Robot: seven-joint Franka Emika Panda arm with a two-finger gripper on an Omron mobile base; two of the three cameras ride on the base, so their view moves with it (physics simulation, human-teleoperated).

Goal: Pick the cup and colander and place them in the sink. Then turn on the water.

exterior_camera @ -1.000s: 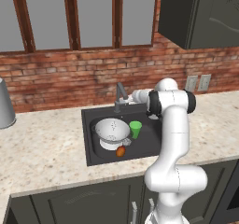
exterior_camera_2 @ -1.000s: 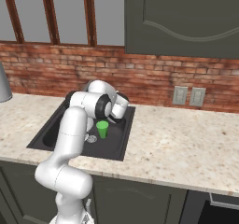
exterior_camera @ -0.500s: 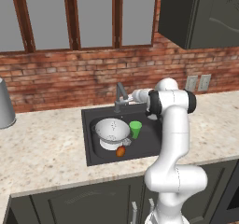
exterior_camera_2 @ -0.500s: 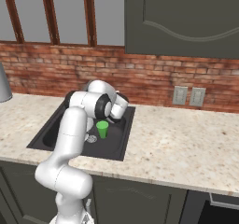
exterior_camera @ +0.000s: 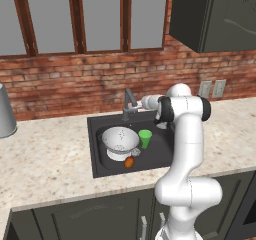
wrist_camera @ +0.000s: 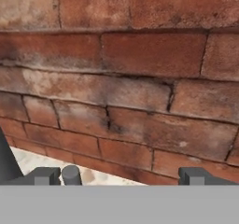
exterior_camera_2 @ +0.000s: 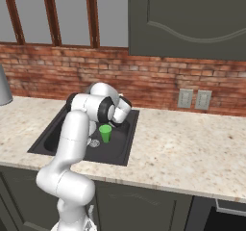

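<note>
Standing in the sink (exterior_camera: 100, 156), the colander (exterior_camera: 120, 140) and the cup (exterior_camera: 145, 138) sit side by side on the basin floor, the cup upright and just beside the colander's rim; whether they touch cannot be told. Both lie below the pincer (wrist_camera: 119, 176) and nearer the robot than it. A small orange object (exterior_camera: 129, 162) lies on the basin floor in front of the colander, farther from the pincer than the cup.

The pincer is held level at the rear edge of the sink, pointing at the brick wall (wrist_camera: 119, 78). Its fingers (wrist_camera: 191, 175) are spread wide, with nothing between them. In the hand view a grey part of the faucet (exterior_camera: 129, 104) shows beside the left fingertip; contact cannot be confirmed. In the left base view the hand sits just beside the faucet, at about the height of its upper part.

In the right base view the cup (exterior_camera_2: 105, 133) appears just below the wrist, inside the sink (exterior_camera_2: 126, 143). The counter (exterior_camera: 45, 164) surrounds the basin.
</note>
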